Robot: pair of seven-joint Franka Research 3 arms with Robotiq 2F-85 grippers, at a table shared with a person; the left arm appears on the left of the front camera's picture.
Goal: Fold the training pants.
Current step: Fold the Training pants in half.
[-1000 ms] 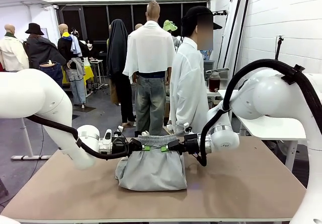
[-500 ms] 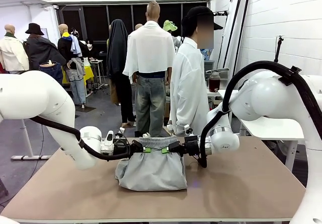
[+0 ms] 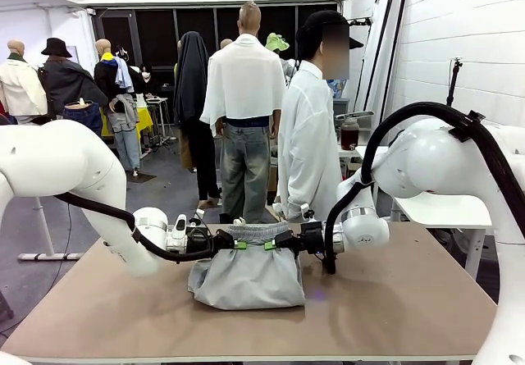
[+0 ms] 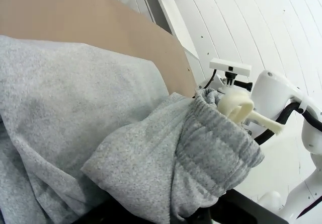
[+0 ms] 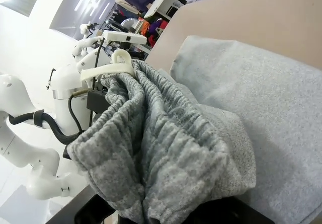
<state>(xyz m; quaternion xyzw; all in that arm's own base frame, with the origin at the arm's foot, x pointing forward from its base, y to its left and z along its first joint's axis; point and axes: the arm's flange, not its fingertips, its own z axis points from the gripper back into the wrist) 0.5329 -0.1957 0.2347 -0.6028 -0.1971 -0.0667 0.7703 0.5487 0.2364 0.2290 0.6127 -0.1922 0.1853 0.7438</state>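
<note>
1. L gripper (image 3: 232, 241) is clamped tight on the waistband's left end.
2. The training pants (image 3: 247, 275) sit mid table (image 3: 394, 299). Waistband is up off it, stretched side to side btw both grippers; the rest hangs down in a heap on the wood.
3. R gripper (image 3: 275, 242) pinches the other end. Both arms are equally near.
4. Legs are bunched under, so can't tell how they lie. Fingers are buried in cloth in the wrist views.

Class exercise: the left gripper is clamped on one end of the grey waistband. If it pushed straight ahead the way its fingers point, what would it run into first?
Probably the right gripper. The left gripper points sideways along the raised waistband of the training pants, so only bunched grey fabric lies between the two; depth is hard to judge.
</note>
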